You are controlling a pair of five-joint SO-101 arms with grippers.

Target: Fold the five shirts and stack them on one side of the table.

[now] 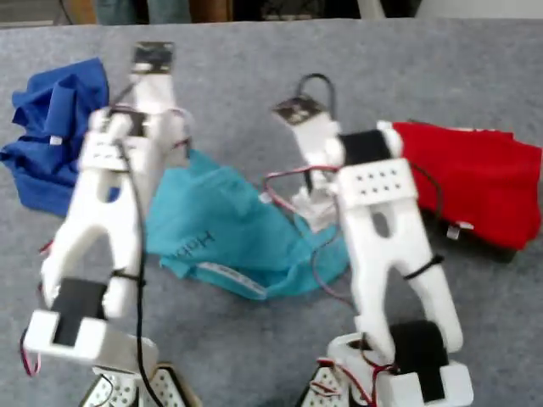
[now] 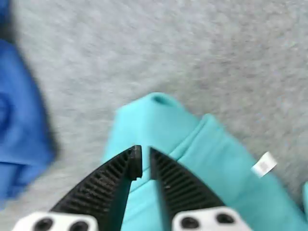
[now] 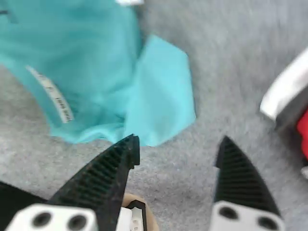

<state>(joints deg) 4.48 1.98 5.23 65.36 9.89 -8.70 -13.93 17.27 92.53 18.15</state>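
Risk: pinch taking several layers at once, dragging cloth into a tighter bunch. Unfolded teal shirt [image 1: 229,229] crumpled at middle of tabletop [image 1: 254,85]. Over its edge, left fingers [image 2: 110,183] nearly clenched, gripping nothing; beside its corner, right fingers [image 3: 103,173] spread wide.

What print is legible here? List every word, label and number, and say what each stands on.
The dark print on the teal shirt: too blurred to read.
The white strip label on the same shirt: tiny marks, unreadable.
The white tag on that shirt: too blurred to tell.
No text can be quoted.
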